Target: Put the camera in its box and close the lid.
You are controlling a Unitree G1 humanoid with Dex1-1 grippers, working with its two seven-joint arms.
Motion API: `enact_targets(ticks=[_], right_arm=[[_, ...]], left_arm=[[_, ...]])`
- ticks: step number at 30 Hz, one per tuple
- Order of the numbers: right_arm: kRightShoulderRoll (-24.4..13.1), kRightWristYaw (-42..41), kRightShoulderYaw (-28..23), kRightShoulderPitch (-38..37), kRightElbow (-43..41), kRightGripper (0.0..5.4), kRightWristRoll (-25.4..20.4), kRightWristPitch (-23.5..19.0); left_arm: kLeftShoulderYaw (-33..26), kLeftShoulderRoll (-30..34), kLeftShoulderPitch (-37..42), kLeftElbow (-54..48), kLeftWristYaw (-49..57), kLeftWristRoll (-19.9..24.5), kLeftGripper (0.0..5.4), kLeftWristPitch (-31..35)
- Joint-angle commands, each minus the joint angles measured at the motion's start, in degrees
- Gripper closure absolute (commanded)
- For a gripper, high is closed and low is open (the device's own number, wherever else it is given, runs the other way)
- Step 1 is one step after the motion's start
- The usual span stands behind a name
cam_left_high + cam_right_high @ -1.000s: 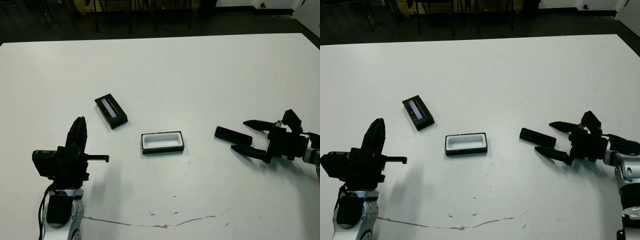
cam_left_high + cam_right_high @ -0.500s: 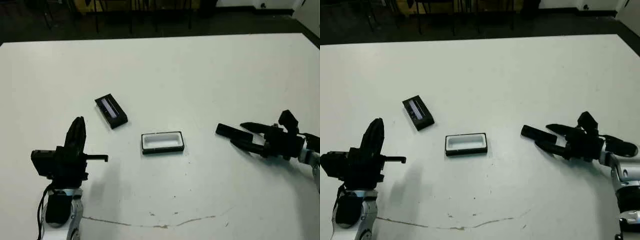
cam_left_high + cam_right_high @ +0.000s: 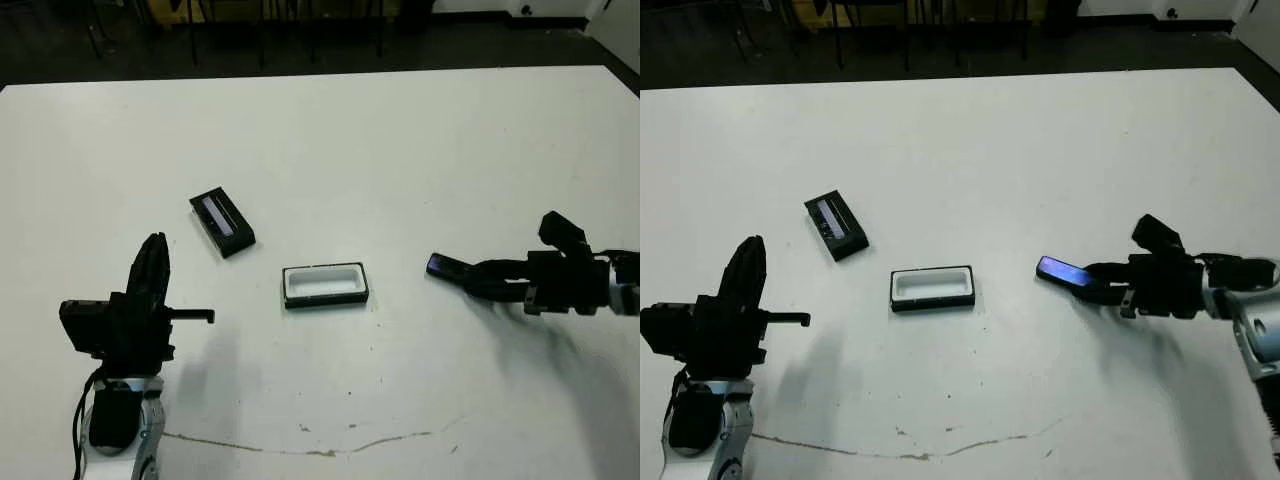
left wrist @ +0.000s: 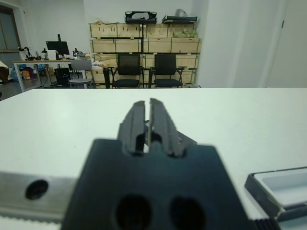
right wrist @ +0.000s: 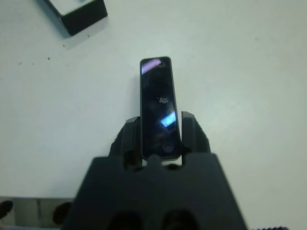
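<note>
Shallow black box with white lining [image 3: 325, 284] sat empty, lid off. Right gripper [image 5: 160, 143] clamped the slim black camera bar [image 5: 159, 106]; left gripper [image 4: 147, 125] was closed, holding nothing.

Black camera [image 3: 1068, 275] with bluish-violet glint at its tip; box [image 3: 325, 285] black outside, white inside; black lid [image 3: 222, 222] with grey stripe; white surface [image 3: 400, 150]; black hands.

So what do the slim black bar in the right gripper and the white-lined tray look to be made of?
The slim black bar looks like glossy glass or polished plastic: it mirrors bluish-white light patches. The white-lined black tray looks matt, perhaps card or plastic with a moulded white insert; it shows no glare.
</note>
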State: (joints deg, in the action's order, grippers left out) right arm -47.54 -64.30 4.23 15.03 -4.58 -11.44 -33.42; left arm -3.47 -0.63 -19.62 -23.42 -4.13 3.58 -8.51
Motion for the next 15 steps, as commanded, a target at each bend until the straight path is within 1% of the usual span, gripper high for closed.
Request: enact_targets(ticks=[1,4,5,6,8,9,10,12,13,15], right_arm=[[0.26,4.23,-0.22,-2.85,-0.55,4.72,1.21,-0.80],[4.18,8.60,-0.10,-3.37,11.52,4.72,3.91,11.31],[5.74,8.68,-1.15,-3.04,15.12,4.72,2.89,14.19],[6.91,8.45,-2.46,-2.87,16.59,4.72,1.32,16.07],[7.91,8.83,-3.54,-2.26,16.96,4.72,0.66,19.93],[8.55,8.71,-3.84,-1.44,17.73,4.72,0.27,21.30],[9.85,7.41,-4.78,-0.28,19.26,4.72,-1.67,22.49],[12.42,3.42,-6.71,2.58,22.25,4.72,-6.84,22.51],[13.23,2.53,-7.10,3.78,21.90,4.72,-8.16,23.15],[13.01,4.10,-6.25,5.88,16.89,4.72,-7.78,21.19]], left_arm=[[-0.33,0.94,-2.78,0.51,-0.12,-0.27,5.40,0.60],[-0.33,1.10,-2.76,0.86,-0.28,-0.57,5.40,-0.09],[-0.33,1.06,-2.82,0.76,-0.36,-0.33,5.40,0.19],[-0.32,1.04,-2.86,0.67,-0.40,-0.16,5.40,0.44],[-0.26,1.08,-3.01,0.51,-0.47,-0.14,5.40,0.62],[-0.23,1.01,-3.09,0.45,-0.50,-0.03,5.40,0.64],[-0.16,0.94,-3.15,0.45,-0.57,0.03,5.40,0.56],[0.04,0.84,-3.17,0.53,-0.61,-0.09,5.40,0.42],[0.17,0.82,-3.17,0.54,-0.58,-0.28,5.40,0.46],[0.52,0.69,-3.20,0.57,-0.49,-0.45,5.40,0.54]])
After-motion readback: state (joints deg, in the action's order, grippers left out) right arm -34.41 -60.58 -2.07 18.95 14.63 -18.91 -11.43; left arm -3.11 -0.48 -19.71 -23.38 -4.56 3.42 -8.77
